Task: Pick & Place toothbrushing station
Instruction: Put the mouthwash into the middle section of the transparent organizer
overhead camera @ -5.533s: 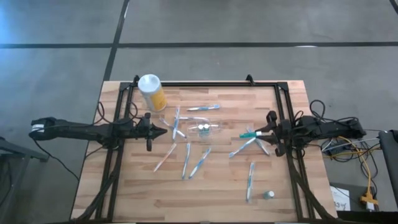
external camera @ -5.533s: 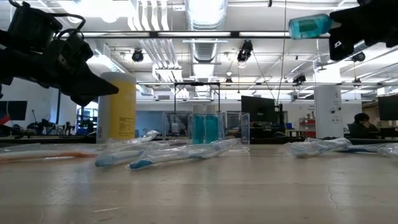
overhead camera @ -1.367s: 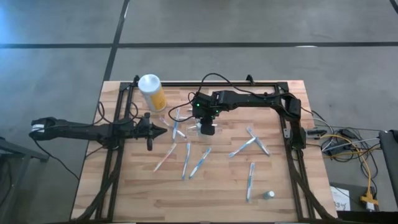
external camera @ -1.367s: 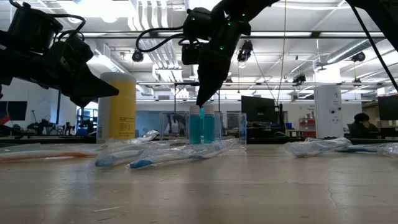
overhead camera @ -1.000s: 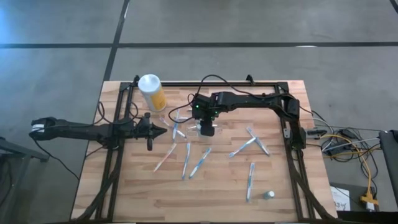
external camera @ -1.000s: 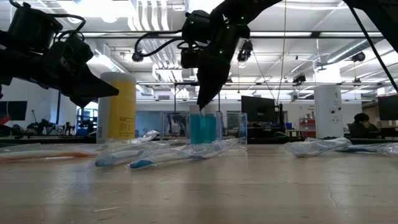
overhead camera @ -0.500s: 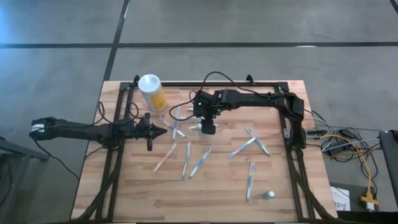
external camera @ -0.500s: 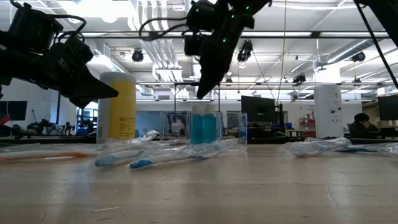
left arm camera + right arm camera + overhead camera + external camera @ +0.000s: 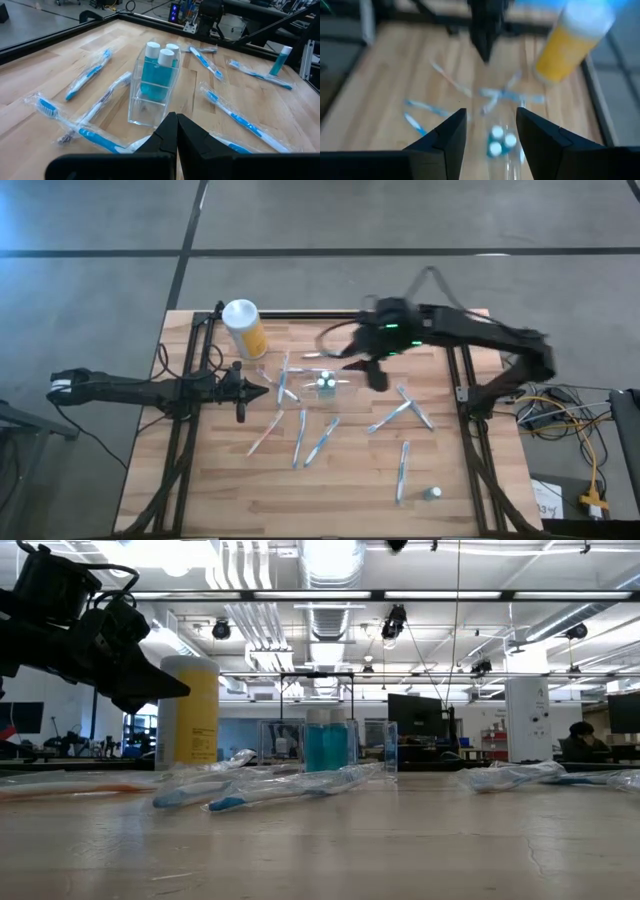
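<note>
Jaws of the right gripper [image 9: 487, 132] stand apart with nothing between them, as its wrist view shows; in the high view this gripper [image 9: 377, 373] hangs over the bench [image 9: 350, 490] just to the right of the toothbrushing station [image 9: 327, 386], clear of it. Jaws of the left gripper [image 9: 176, 131] are pressed together and empty; that gripper [image 9: 243, 391] waits on the left side of the bench, pointing toward the station and apart from it.

The toothbrushing station [image 9: 154, 82] is a clear plastic box standing upright near the middle of the bench. Three small blue bottles with white caps [image 9: 159, 62] stand inside it, grouped in the middle. Wrapped toothbrushes [image 9: 318, 442] lie scattered flat on the wood around the holder, several just beside it. A yellow canister with a white lid [image 9: 243, 328] stands at the back left of the bench, behind the station. One more small bottle [image 9: 432, 493] sits near the front right corner, well apart from the rest.
</note>
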